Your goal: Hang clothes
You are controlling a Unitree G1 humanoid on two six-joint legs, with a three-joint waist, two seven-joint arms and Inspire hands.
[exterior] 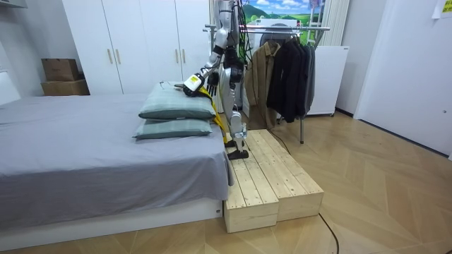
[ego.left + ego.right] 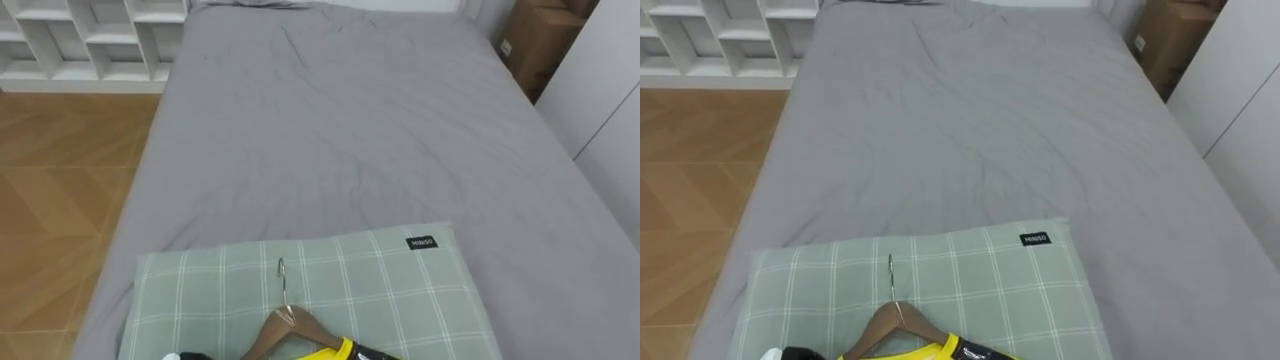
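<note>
Bed (image 2: 350,130) lies in front of the robot and the clothes rail (image 1: 282,28) stands behind it, so turning on the raised wooden platform (image 1: 272,176) could cost it its footing at the edge. On the checked pillow (image 2: 400,290) the yellow garment (image 2: 340,352) sits on the wooden hanger (image 2: 285,325). A tilt could slide it off, or the hook could snag the cover. The left hand (image 1: 200,77) is at the garment, but I cannot tell whether it grips. The pillow's small dark label (image 2: 422,242) bears white lettering.
</note>
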